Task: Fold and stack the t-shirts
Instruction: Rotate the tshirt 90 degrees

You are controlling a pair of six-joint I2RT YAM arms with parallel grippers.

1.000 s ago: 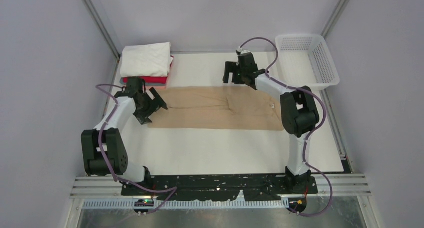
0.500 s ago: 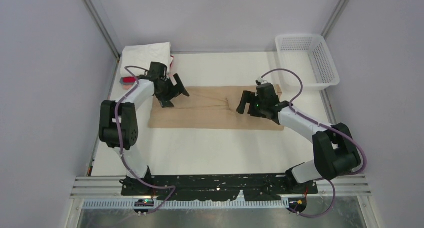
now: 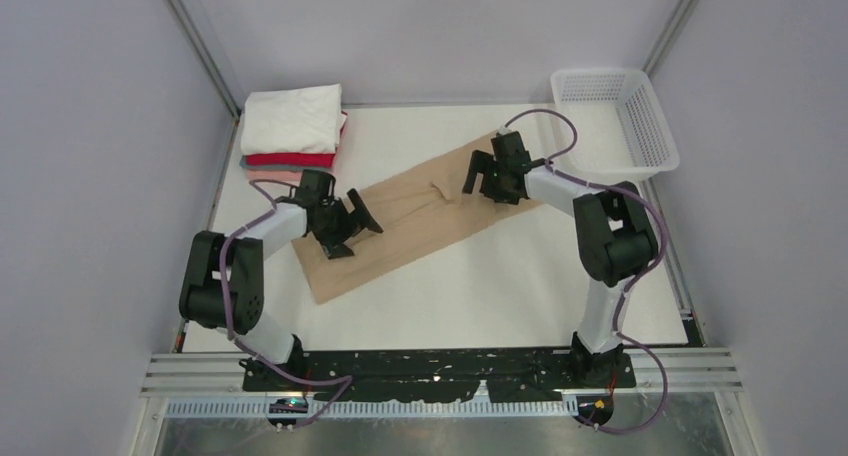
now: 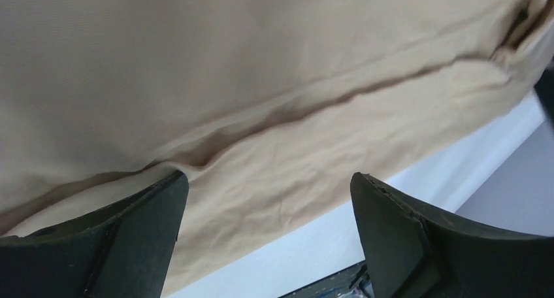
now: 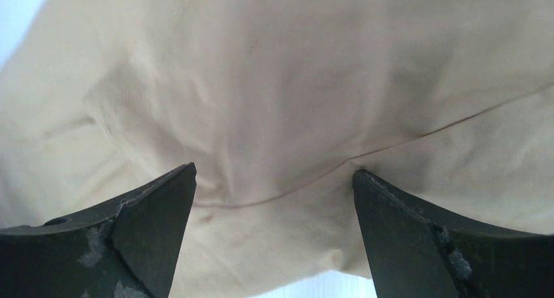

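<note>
Tan t-shirt (image 3: 415, 221), one; folded stack (image 3: 292, 119), one

No writing, label, brand or number can be read on the tan t-shirt (image 3: 410, 226), the stack of folded t-shirts (image 3: 292, 121) or the basket (image 3: 657, 126).

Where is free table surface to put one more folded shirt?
Free: near strip between the tan t-shirt and the arm bases; far patch between the folded stack and the basket. Crowded: the middle, under the left gripper and right gripper.
</note>
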